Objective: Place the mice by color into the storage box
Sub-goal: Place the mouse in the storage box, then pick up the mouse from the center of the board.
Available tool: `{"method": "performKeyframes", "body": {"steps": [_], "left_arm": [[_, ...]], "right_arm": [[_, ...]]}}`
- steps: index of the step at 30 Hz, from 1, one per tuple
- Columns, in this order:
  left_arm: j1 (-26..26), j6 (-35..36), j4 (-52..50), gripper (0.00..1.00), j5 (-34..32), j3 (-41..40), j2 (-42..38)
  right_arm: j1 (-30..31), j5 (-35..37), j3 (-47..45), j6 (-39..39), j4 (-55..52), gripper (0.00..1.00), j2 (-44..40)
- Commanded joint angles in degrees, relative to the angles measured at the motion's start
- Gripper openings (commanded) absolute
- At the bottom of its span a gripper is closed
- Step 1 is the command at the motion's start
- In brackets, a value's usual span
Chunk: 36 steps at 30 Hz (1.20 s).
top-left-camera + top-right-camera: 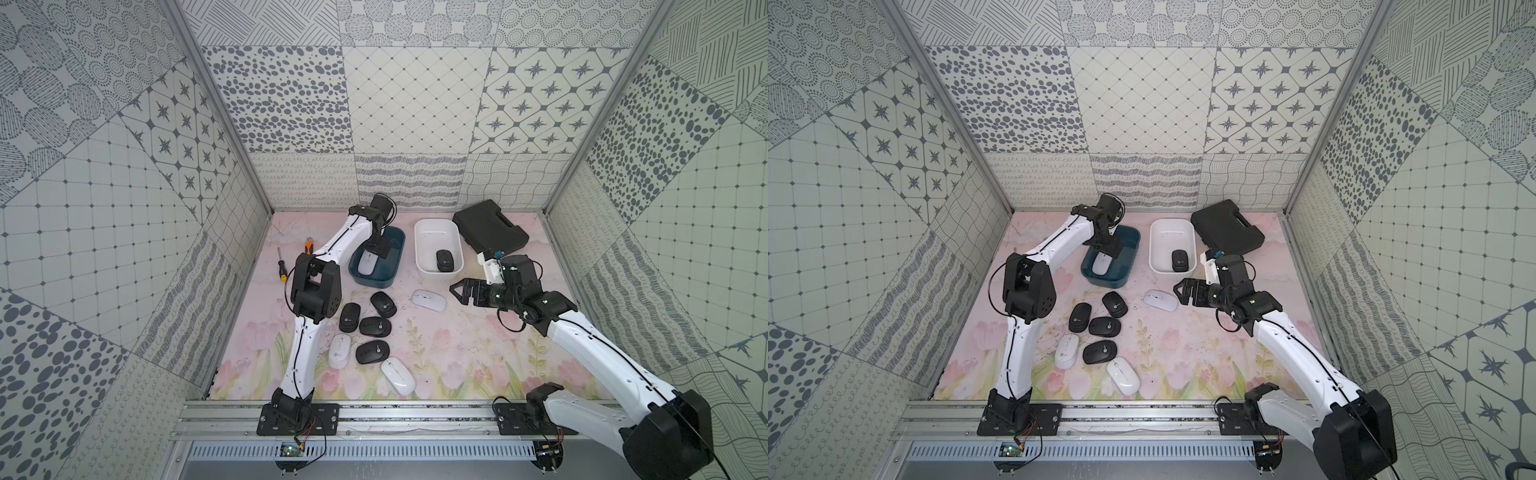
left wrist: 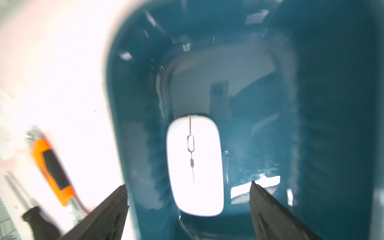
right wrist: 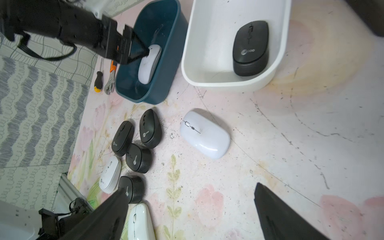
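The left gripper point(image 1: 379, 249) hangs inside the blue box point(image 1: 376, 283) near the tabletop's point(image 1: 478, 353) far edge. Its jaws are spread wide and grasp nothing. The white mouse point(image 2: 195, 166) lies flat on the box floor between the fingers, clear of both. Right beside it, the white box point(image 1: 417, 245) holds one black mouse point(image 1: 444, 260). Over on the right side, the right gripper point(image 1: 459, 293) hovers released too, and empty. Out on the tabletop, four black mice point(image 1: 375, 326) cluster left of centre. Three white mice point(image 1: 339, 351) lie loose: one beside that cluster, one near the front edge, one alone at centre near the right gripper.
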Motion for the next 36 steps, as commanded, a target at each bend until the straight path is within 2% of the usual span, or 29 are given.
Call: {"method": "performKeyframes", "body": {"steps": [1, 4, 7, 13, 18, 23, 26, 31, 36], "left_arm": [[0.17, -7.25, -2.82, 0.95, 4.19, 3.3, -7.47], [0.25, -11.19, -2.53, 0.96, 6.74, 0.91, -15.07], [0.3, -15.89, -1.79, 0.96, 8.16, -5.11, -24.24], [0.84, -26.13, -2.47, 0.96, 10.64, -23.52, -43.76], [0.96, -34.64, -2.78, 0.96, 10.25, -37.82, -59.61], [0.97, -39.45, -4.37, 0.98, 8.21, -47.57, -72.95], [0.96, -39.9, -6.44, 0.98, 7.3, -50.07, -76.76], [0.95, -39.47, -7.12, 0.99, 6.51, -51.21, -81.37], [0.94, -39.03, -7.33, 0.99, 5.99, -50.46, -82.44]], "right_arm": [[4.97, -0.16, 1.59, -3.17, 1.79, 0.99, 1.77], [10.45, 0.88, 3.49, -7.2, 0.79, 0.99, 4.04], [16.78, 0.32, 5.16, -12.51, 0.48, 0.99, 6.9], [29.09, 0.82, 9.21, -24.35, 0.42, 0.99, 14.15], [34.29, 0.32, 12.89, -33.96, 0.3, 0.99, 22.63], [39.16, 1.16, 19.22, -43.22, -1.54, 0.99, 32.19], [41.44, 4.15, 23.19, -46.93, -2.49, 0.99, 37.35], [43.42, 5.07, 25.87, -51.46, -1.37, 0.99, 41.94], [43.69, 5.38, 28.38, -53.66, -1.8, 0.99, 45.48]]}}
